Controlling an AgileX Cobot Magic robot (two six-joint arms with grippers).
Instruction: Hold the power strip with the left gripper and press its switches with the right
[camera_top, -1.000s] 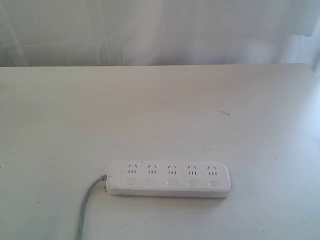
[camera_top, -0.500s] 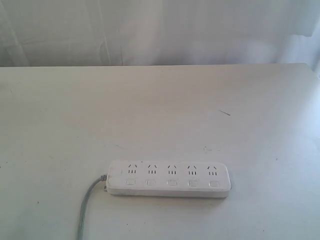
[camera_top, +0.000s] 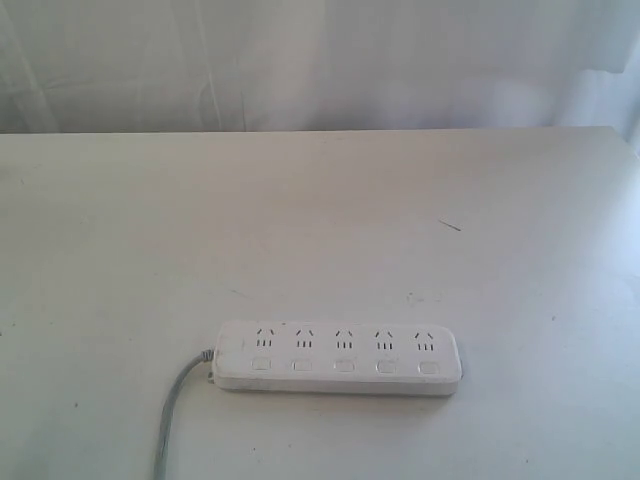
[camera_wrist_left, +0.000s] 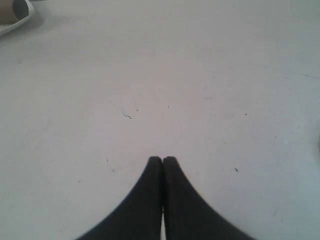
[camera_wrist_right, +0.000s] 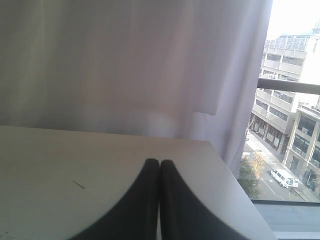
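Power strip (camera_top: 338, 358) lies flat on surface (camera_top: 300, 220), near-centre, long axis left-right, cord (camera_top: 175, 410) at left end, switches (camera_top: 344, 366) along near edge. L fingers (camera_wrist_left: 150, 190) pressed together, empty, over bare surface. R fingers (camera_wrist_right: 147, 190) same, facing curtain (camera_wrist_right: 125, 60). Can't tell which arm's nearer.

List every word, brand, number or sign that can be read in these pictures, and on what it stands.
None can be read in any view.
The power strip shows only socket holes and plain switches; any brand mark on it is too small to tell.
The table, the curtain, the left gripper and the right gripper bear no lettering.
The buildings outside show no legible sign.
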